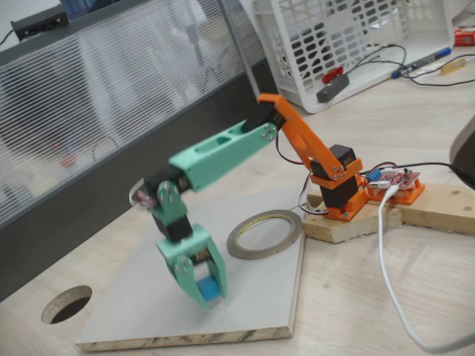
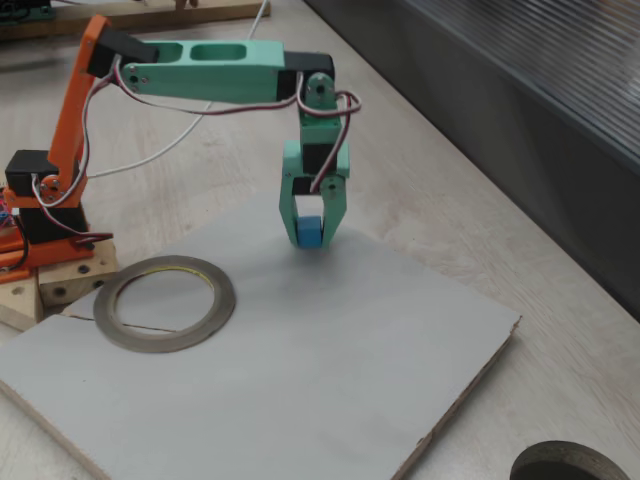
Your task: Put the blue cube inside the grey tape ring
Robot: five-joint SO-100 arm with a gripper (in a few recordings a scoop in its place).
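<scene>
The gripper (image 2: 310, 238) grasps the blue cube (image 2: 309, 232) between its jaws; the grey tape ring (image 2: 165, 303) lies well apart — toward the arm's base, lower left in this fixed view.

Cube (image 2: 309, 232) between pincer (image 2: 313, 238) fingers, right of tape ring (image 2: 164, 303) on board (image 2: 330, 370).

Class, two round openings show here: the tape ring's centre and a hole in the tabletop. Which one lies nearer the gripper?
The grey tape ring, lying flat on the pale board beside the gripper, is nearer. The dark hole is cut through the wooden tabletop, beyond the board's edge.
</scene>
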